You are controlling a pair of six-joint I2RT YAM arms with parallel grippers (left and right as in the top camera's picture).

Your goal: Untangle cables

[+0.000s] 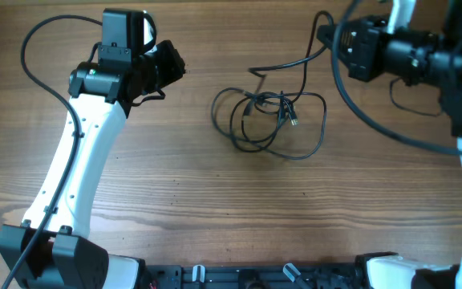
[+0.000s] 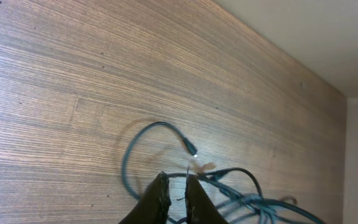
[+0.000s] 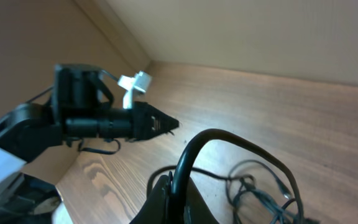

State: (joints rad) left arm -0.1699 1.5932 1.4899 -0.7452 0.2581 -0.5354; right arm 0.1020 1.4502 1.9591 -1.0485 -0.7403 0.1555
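The right gripper (image 3: pixel 174 186) is clamped narrowly on one black strand of the cables (image 1: pixel 271 120), which rises from between its fingers in a stiff arch and drops back towards the tangle. Seen from overhead, this gripper hangs over the far right part of the surface (image 1: pixel 215 209), and the held strand runs down and left from it into the loose loops lying at the middle. Small plugs (image 1: pixel 295 120) show inside the loops. The left gripper (image 2: pixel 175 180) holds nothing; its fingers stand a thin slit apart, pointing at the tangle from the left, with a strip of bare wood between it and the nearest loop. One free cable end (image 2: pixel 192 149) curls up just past its tips. Broad bare wood lies between the loops and the near edge, where a black rail (image 1: pixel 255 277) runs. On the far side the surface ends against a plain pale wall (image 3: pixel 260 31).
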